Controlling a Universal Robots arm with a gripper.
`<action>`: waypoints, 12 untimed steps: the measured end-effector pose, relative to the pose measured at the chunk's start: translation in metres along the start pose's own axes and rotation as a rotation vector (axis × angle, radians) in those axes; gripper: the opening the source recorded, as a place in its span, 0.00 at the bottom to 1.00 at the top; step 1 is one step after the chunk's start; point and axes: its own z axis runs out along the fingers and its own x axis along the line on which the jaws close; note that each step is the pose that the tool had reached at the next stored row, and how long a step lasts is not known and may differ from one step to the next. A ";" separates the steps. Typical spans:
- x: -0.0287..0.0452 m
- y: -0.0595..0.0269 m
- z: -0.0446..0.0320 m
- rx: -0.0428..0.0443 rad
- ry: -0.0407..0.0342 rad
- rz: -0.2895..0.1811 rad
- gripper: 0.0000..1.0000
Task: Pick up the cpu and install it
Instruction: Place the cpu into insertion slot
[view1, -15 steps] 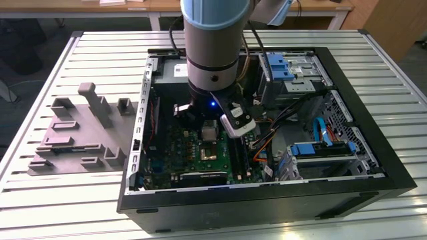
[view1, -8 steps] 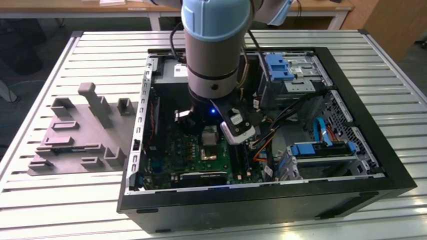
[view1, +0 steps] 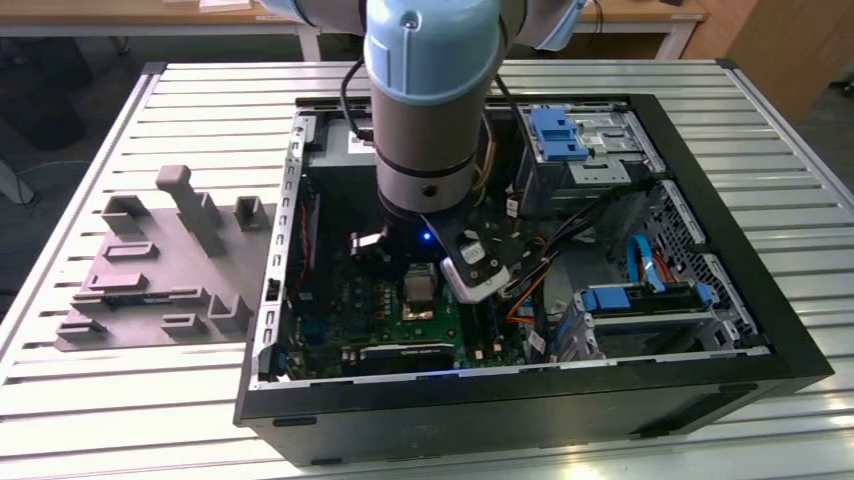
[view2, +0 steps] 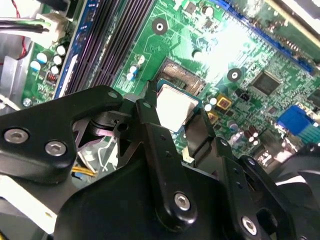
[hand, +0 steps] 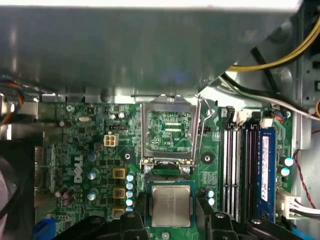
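Observation:
The cpu (hand: 171, 205), a small square chip with a shiny silver-grey top, sits between my gripper's (hand: 171, 216) two black fingers (hand: 139, 212), which press on its opposite edges. In the second wrist view the cpu (view2: 175, 106) is pinched the same way by the gripper (view2: 175, 116), just over the socket (view2: 181, 76) on the green motherboard. The socket's metal load plate (hand: 167, 131) stands raised open beside the chip. In the exterior view the arm reaches down into the open computer case (view1: 747, 300), with the cpu (view1: 418, 290) below the wrist.
Dark memory slots (hand: 240, 170) run beside the socket, with capacitors (hand: 130, 189) on the other side. Cables (view1: 534, 270) and blue-tabbed drive bays (view1: 641, 300) crowd the case toward the exterior view's right. A grey holder fixture (view1: 160, 270) lies on the slatted table to the case's left.

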 end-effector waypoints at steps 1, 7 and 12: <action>0.0000 -0.0008 0.0013 0.0001 0.0000 0.000 0.47; 0.0002 -0.0015 0.0087 0.0007 0.0001 0.000 0.47; 0.0007 -0.0025 0.0104 0.0028 0.0004 0.000 0.47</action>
